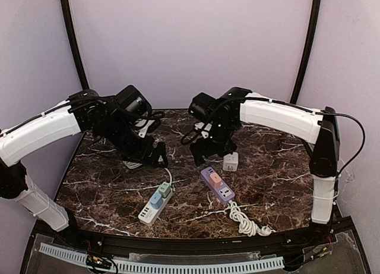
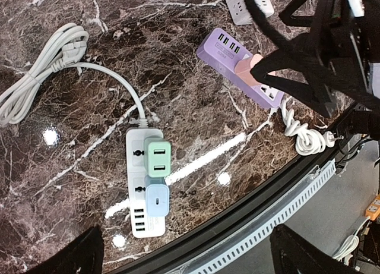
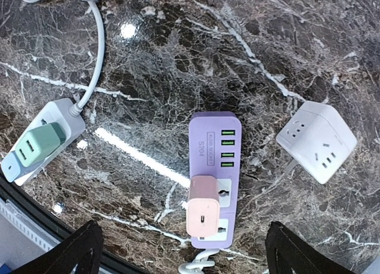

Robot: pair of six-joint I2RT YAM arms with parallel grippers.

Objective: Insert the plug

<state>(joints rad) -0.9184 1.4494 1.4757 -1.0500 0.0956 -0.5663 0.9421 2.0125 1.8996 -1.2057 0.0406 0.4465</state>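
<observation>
Marble table (image 1: 279, 161) bears white strip (image 1: 147, 214), purple strip (image 1: 224, 193), cube socket (image 1: 230, 161).

left arm (image 1: 41, 131) and right arm (image 1: 279, 116) bent inward, left gripper (image 2: 196, 256) and right gripper (image 3: 190, 253) pointing down, jaws spread wide, empty

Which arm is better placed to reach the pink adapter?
Right, likely: the pink adapter on the purple strip lies centred under the right gripper; the left gripper hangs over the white strip.

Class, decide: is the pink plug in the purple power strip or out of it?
In: the pink plug sits flush on the purple power strip, over a socket, no pins showing.
</observation>
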